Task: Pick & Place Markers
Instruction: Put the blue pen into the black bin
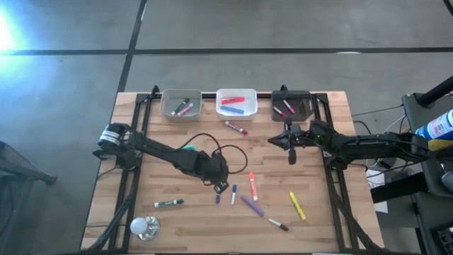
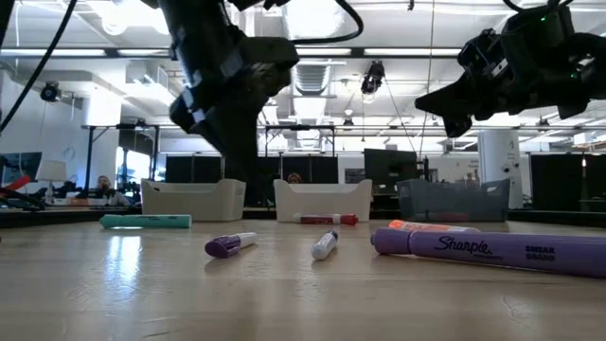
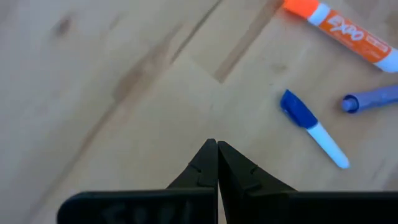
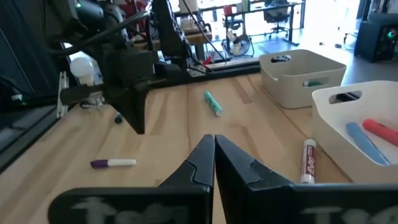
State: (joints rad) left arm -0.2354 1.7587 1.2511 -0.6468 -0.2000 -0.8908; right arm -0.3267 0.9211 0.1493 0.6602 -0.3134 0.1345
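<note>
Task partway done, sorting markers into bins at the far edge of the table (image 1: pixel 127 177).

Done so far: clear bin (image 1: pixel 180 103) holds a green and a pink marker; white bin (image 1: pixel 236 103) holds a red and a blue one; black bin (image 1: pixel 291 105) holds a couple of pink/red ones.

Left on the wood: red marker (image 1: pixel 236 127) just in front of the white bin, teal marker (image 1: pixel 188 147) beside the left arm, green marker (image 1: pixel 168 203) near the light bulb (image 1: pixel 145 226), then a loose cluster toward the near edge: blue-capped marker (image 1: pixel 233 193), orange marker (image 1: pixel 253 186), purple marker (image 1: pixel 251 205), yellow marker (image 1: pixel 296 205), a dark-capped white one (image 1: pixel 277 224). About eight loose, so more than half remains.

Left gripper (image 3: pixel 216 148) is low over bare wood beside the blue-capped marker, fingers together, holding nothing. Right gripper (image 4: pixel 214 142) hangs above the table in front of the black bin, fingers together, empty too.

Next likely: left opens and takes the blue-capped marker.
</note>
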